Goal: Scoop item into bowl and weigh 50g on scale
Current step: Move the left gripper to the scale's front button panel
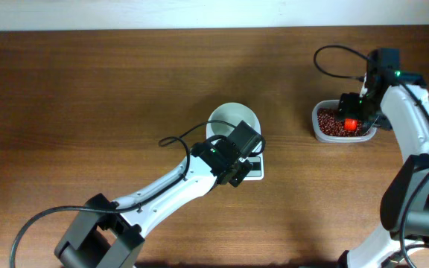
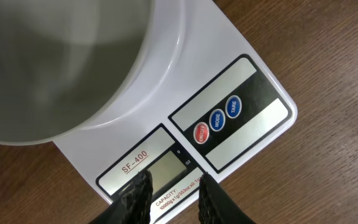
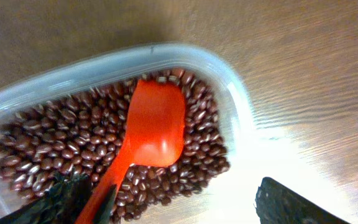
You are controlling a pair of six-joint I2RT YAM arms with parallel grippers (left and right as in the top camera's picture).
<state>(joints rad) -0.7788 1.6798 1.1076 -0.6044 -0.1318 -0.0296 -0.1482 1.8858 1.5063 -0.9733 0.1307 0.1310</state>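
Jaws of the left gripper (image 2: 173, 200) are standing slightly apart, grasping nothing, hovering over the display of the scale (image 2: 253, 124); the bowl (image 2: 73, 68) is sitting on the scale. Jaws of the right gripper (image 3: 174, 202) are wide open but closing, above the clear tub (image 3: 241, 106); the beans (image 3: 48, 137) are lying inside with the red scoop (image 3: 154, 124) on them, its handle passing just beside one finger. From overhead the left arm is hiding most of the scale, and the tub is lying well apart on the table (image 1: 88, 89); only the left wrist view is showing three round buttons (image 2: 217, 119).
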